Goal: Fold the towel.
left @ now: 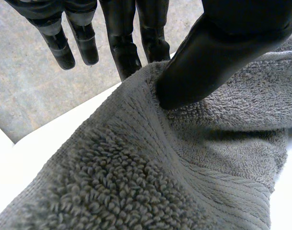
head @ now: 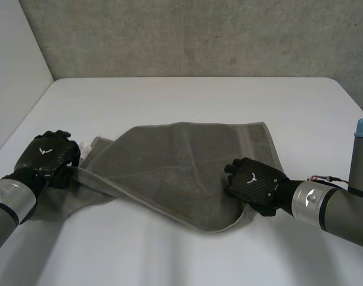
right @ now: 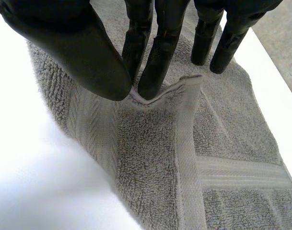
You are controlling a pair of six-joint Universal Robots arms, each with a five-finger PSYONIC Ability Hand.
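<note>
1. Hidden or unclear: in the head view I am seeing the left hand (head: 47,156) sitting at the towel's (head: 181,167) left end, its fingertips tucked out of sight behind raised cloth. The right hand (head: 253,182) is covering part of the towel's near right corner. A small pale patch is showing just beside the left hand; I cannot tell what it is.
2. Wrist views, detail the head view is not giving:
   - Left: the thumb (left: 203,62) is pressing the towel's edge against fingers (left: 124,48) behind it, pinching the cloth. The outer fingers are hanging straight, clear of the towel.
   - Right: the thumb (right: 74,48) and the nearest fingers (right: 157,57) are pinching the hem, pulling it up into a small peak. The other fingers are hanging straight just over the towel.
3. Towel: grey terry with a flat woven band near its end, lying mid-table (head: 199,101). A diagonal folded edge is running from the left hand toward the right hand, with the cloth lying doubled there.
</note>
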